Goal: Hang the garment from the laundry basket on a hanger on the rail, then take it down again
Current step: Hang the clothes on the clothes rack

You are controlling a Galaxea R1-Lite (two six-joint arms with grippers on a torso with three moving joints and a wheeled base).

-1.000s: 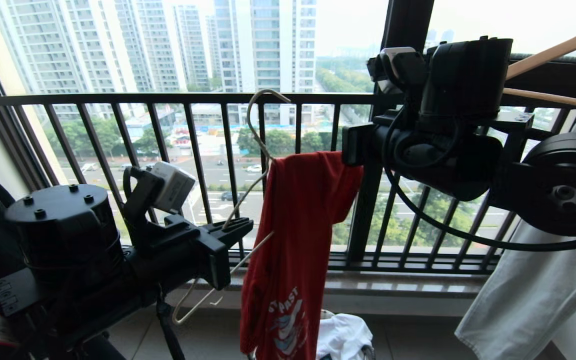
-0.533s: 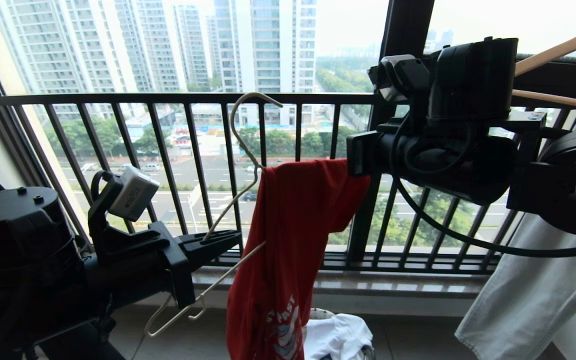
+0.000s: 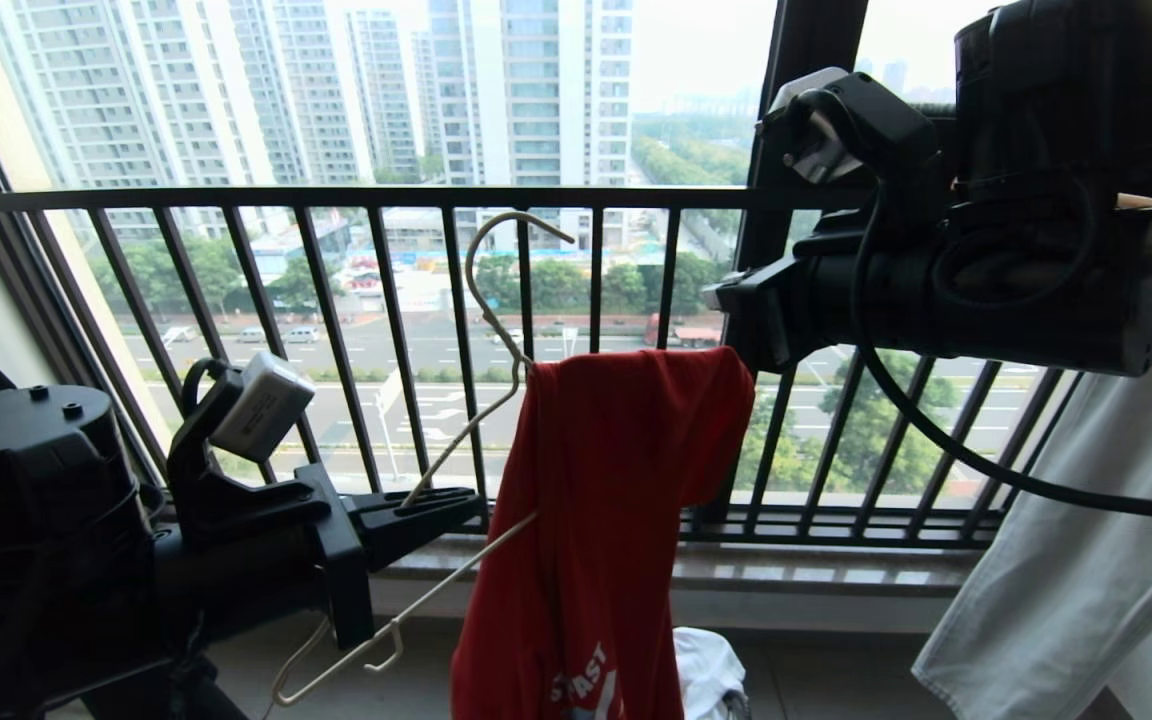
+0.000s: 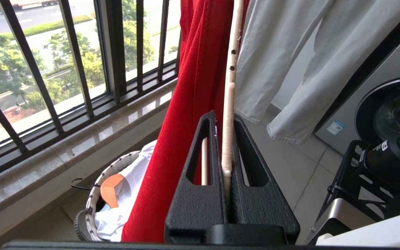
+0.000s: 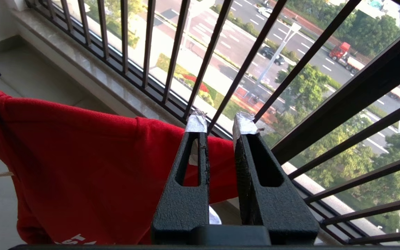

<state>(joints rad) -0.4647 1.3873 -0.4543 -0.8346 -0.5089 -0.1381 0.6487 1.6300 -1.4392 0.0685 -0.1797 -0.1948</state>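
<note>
Head view: a balcony with a black barred window railing and tall towers beyond it. The left pincer, low on the left, is clamped on one sloping arm of the hanger, whose hook points up, free of any support. The garment hangs over the hanger's other shoulder, in the middle of the scene, its red cloth falling in a long fold toward the floor, with part of its white lettering showing at the bottom. The right pincer is high on the right, just above the garment's upper right corner.

The right wrist view shows the right pincer with its jaws a narrow way apart and nothing between them; the garment lies just below and behind the tips. The left wrist view shows the left pincer shut tight on the hanger, with the garment hanging beside it. The basket sits on the floor near the railing's sill, holding white cloth. A pale grey-green garment hangs at the far right. The rail is not in view.

Judgement: the step in hand is dressing the hanger; the garment looks only half on. Next, the right pincer probably needs to grip the cloth again and pull it across the bare arm, before the hook is lifted to the rail.
</note>
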